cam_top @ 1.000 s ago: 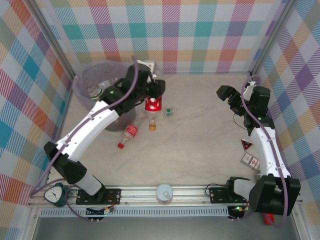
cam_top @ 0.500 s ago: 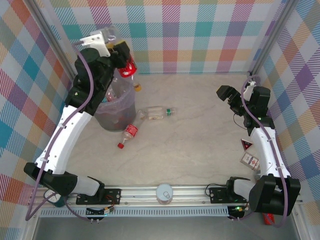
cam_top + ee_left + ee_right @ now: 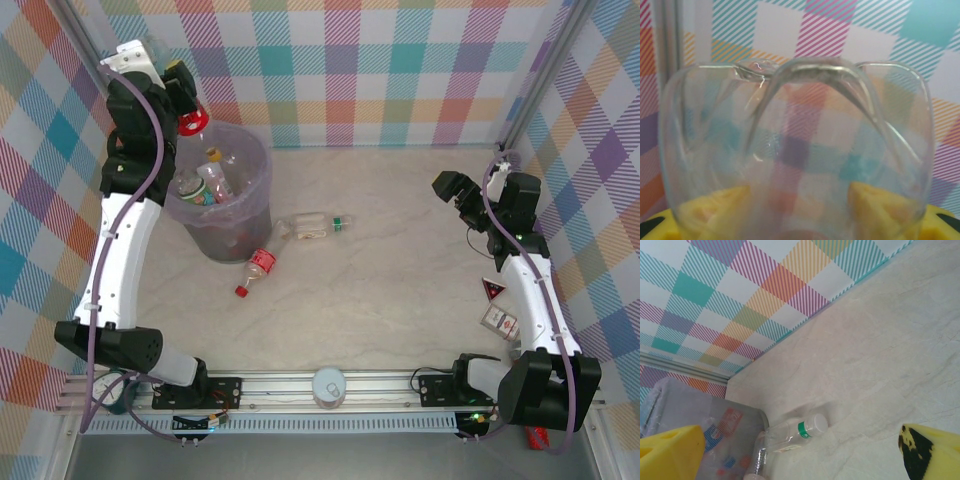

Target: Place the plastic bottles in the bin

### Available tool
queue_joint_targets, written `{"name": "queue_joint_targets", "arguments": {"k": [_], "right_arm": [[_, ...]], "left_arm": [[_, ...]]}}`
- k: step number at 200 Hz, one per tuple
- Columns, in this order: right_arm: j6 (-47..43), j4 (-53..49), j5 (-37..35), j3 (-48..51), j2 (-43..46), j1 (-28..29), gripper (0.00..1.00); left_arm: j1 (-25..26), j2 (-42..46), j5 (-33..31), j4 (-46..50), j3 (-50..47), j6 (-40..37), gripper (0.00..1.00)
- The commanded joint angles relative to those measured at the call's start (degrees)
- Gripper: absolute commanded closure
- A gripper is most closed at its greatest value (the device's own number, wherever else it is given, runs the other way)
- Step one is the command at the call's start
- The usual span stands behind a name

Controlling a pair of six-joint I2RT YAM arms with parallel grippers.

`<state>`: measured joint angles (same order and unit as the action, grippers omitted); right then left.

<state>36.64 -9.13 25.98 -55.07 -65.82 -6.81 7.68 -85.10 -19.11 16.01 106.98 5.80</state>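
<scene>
— The left hand?
— Clamped on a clear bottle, up by the far rim of the bin. Its wrist view shows the base; the top view, a red label.
— The right hand?
— Fingers wide, empty.
— On the desk?
— Two: a green-capped bottle and a red-labelled bottle. More in the bin, uncountable.

Clutched bottle blurred (lower part cut off below).
</scene>
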Motion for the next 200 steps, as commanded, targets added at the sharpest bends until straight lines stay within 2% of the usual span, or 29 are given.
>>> {"name": "queue_joint_targets", "arguments": {"k": [1,41,92,143,200], "right_arm": [[-0.5,0.0,1.3,-1.4,0.6,-0.4,0.01],[0.0,0.9,2.3,-1.5,0.0,-0.5,0.01],[-0.6,0.6,2.2,-1.8,-0.1,-0.5,0.01],[-1.0,0.0,2.1,-2.1,0.1,-0.5,0.01],[-0.7,0.0,2.5,-2.1,-0.3,-0.5,0.01]], "left_arm": [[-1.7,-1.4,-3.5,0.4,-0.1,-4.3,0.97],[-2.6,-3.8,-6.4,-4.0,-3.0,-6.6,1.00],[-2.9,-6.3,-8.5,-4.0,-4.5,-8.6,1.00],[-2.8,-3.1,-12.5,-10.1,-17.1,-7.7,1.00],[-2.8,-2.1,-11.0,-8.5,-23.6,-2.6,1.00]]}}
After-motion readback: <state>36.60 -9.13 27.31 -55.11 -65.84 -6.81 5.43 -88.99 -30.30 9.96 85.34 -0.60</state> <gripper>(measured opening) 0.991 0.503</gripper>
